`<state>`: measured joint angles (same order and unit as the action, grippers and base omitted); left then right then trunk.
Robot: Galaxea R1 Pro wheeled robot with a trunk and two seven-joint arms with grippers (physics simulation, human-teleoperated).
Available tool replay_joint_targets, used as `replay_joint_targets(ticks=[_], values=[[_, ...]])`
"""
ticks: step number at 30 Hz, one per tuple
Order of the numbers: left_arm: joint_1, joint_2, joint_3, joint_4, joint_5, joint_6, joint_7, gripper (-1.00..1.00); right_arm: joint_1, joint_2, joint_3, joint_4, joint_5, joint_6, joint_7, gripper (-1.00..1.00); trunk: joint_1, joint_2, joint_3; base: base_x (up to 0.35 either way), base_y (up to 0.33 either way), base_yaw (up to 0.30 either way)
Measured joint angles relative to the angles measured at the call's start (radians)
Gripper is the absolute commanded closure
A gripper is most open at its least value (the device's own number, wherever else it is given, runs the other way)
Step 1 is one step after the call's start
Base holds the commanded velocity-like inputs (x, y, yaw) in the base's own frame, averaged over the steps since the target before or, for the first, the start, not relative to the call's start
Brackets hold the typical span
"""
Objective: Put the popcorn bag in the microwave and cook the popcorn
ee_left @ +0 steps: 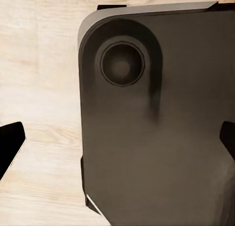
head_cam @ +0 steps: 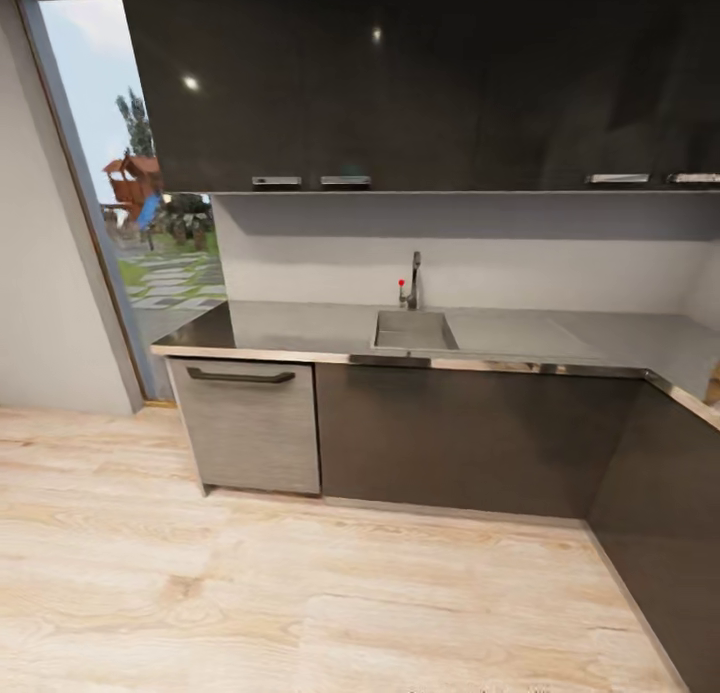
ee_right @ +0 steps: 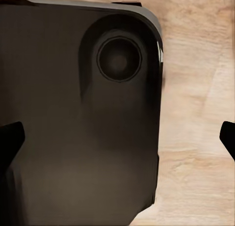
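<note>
A home kitchen. Steel worktop (head_cam: 520,335) across mid-frame, with inset sink (head_cam: 414,330) and faucet (head_cam: 410,281) at centre. Dark glossy wall cabinets (head_cam: 420,73) along the top, dark base cabinets (head_cam: 460,438) below, a dishwasher front (head_cam: 250,428) at lower left. Pale wood floor (head_cam: 250,593). Tall window (head_cam: 140,173) at left, garden beyond.

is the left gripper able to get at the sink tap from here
Probably not. The tap stands across open wood floor, while the left gripper hangs open over the robot's dark base.
</note>
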<state>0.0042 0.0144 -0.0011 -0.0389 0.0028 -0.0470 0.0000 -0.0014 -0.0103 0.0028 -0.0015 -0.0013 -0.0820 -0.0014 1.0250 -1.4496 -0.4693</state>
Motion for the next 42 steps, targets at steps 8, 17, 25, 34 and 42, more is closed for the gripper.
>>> replay_joint_targets(ticks=[8,17,25,34,42], values=[[0.000,0.001,0.002,0.000,0.000,0.000,0.000,-1.00,0.000,0.000,-0.001,0.000,-0.001,0.000,0.000,-1.00,0.000,0.000,0.000,0.000,0.000,-0.294],[0.000,0.001,0.002,0.000,0.000,0.000,0.000,-1.00,0.000,0.004,-0.004,0.000,-0.003,-0.001,-0.002,-1.00,0.000,0.000,0.000,0.000,0.000,-0.295],[0.000,0.001,0.002,0.000,0.000,0.000,0.000,-1.00,0.000,0.004,-0.004,0.000,-0.002,-0.001,-0.002,-1.00,0.000,0.000,0.000,0.000,0.000,-0.294],[0.000,0.001,0.001,0.000,0.000,0.000,0.000,-1.00,0.000,0.003,-0.002,0.000,0.000,-0.001,-0.001,-1.00,0.000,0.000,0.000,0.000,0.000,-0.294],[0.000,0.001,0.002,0.000,0.000,0.000,0.000,-1.00,0.000,0.002,-0.001,0.000,0.003,-0.001,-0.001,-1.00,0.000,0.000,0.000,0.000,0.000,-0.294]])
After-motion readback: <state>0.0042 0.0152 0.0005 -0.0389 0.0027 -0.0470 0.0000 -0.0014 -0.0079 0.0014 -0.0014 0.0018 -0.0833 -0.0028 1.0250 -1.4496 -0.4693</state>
